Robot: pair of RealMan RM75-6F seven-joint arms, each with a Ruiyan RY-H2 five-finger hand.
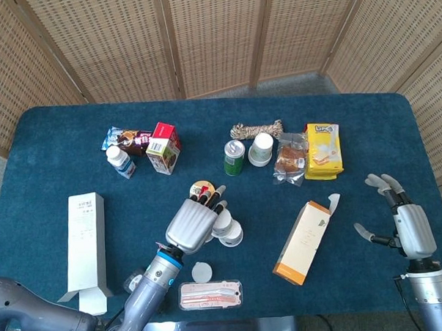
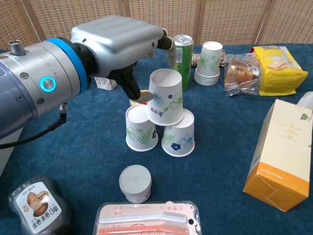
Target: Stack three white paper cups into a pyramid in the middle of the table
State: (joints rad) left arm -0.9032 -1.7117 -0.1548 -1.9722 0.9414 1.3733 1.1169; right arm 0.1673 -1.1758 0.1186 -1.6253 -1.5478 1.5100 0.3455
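Left hand [image 2: 117, 44]: letting go of top cup [image 2: 165, 97], thumb at its side.
Top cup: upside down, tilted, resting on two base cups [image 2: 140, 128].
Right hand [image 1: 407, 223]: fingers spread, holding nothing, by table edge [image 1: 425, 138].

A green can [image 2: 182, 61] stands beside a yellow packet [image 2: 277, 61] and orange carton [image 2: 280, 154].
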